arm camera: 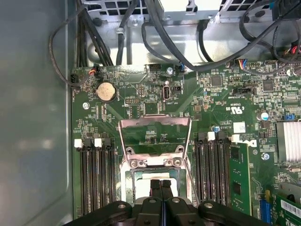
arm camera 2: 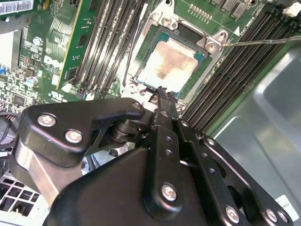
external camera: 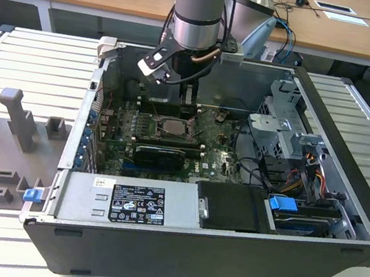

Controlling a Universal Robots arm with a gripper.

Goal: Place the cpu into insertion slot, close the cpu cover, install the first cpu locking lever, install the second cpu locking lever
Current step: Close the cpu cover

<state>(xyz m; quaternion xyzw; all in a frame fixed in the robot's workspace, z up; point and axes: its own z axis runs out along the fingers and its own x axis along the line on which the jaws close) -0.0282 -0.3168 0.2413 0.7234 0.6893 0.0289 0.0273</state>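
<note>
Computer case [external camera: 223,256] is sitting open on the slatted tabletop [external camera: 30,53], with my arm [external camera: 196,15] reaching down into it over the green board [arm camera: 221,101]. My tool [arm camera: 160,182] is pressed together, pinching nothing. The cpu cover [arm camera: 155,124] is standing tilted up, off the insertion slot [arm camera 2: 183,32]. The cpu [arm camera 2: 167,63] is lying flat in that slot between the memory slots [arm camera 2: 108,42], silvery top up, with my tool's tips sitting right at its edge.

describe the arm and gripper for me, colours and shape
The arm is a silver-grey cylinder with a darker band, and a black cable loops beside it. The gripper is black, built of flat linkage plates fastened with silver screws.
</note>
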